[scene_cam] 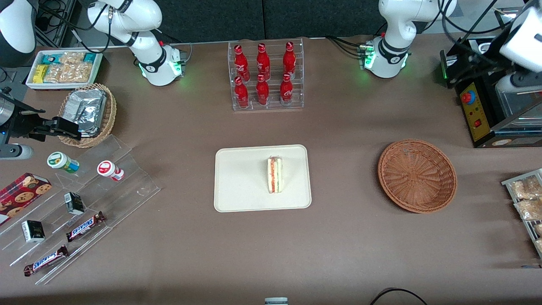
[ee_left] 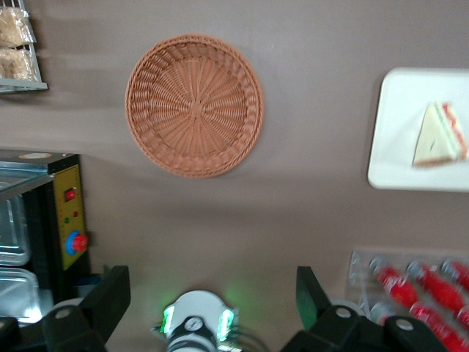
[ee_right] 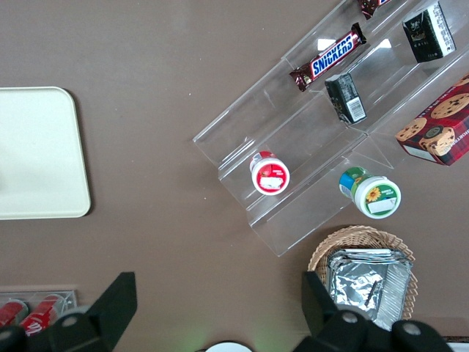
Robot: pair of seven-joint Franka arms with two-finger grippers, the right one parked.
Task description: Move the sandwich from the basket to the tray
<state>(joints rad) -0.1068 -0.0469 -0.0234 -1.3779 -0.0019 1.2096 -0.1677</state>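
Observation:
The sandwich [scene_cam: 275, 174] stands on its edge on the cream tray [scene_cam: 241, 182], with its red and green filling facing up. In the left wrist view the sandwich [ee_left: 440, 136] is a pale wedge on the tray [ee_left: 399, 158]. The reddish-brown wicker basket [scene_cam: 417, 176] lies beside the tray toward the working arm's end of the table, and nothing is in it [ee_left: 194, 105]. My gripper [ee_left: 210, 297] hangs high over the table near the working arm's base, farther from the front camera than the basket. It is open and its fingers [ee_left: 110, 293] hold nothing.
A clear rack of red bottles [scene_cam: 266, 76] stands farther from the front camera than the tray. A black machine with a red button [scene_cam: 478, 106] and a rack of snack packets [scene_cam: 527, 199] sit at the working arm's end. Clear shelves of snacks [scene_cam: 76, 212] lie toward the parked arm's end.

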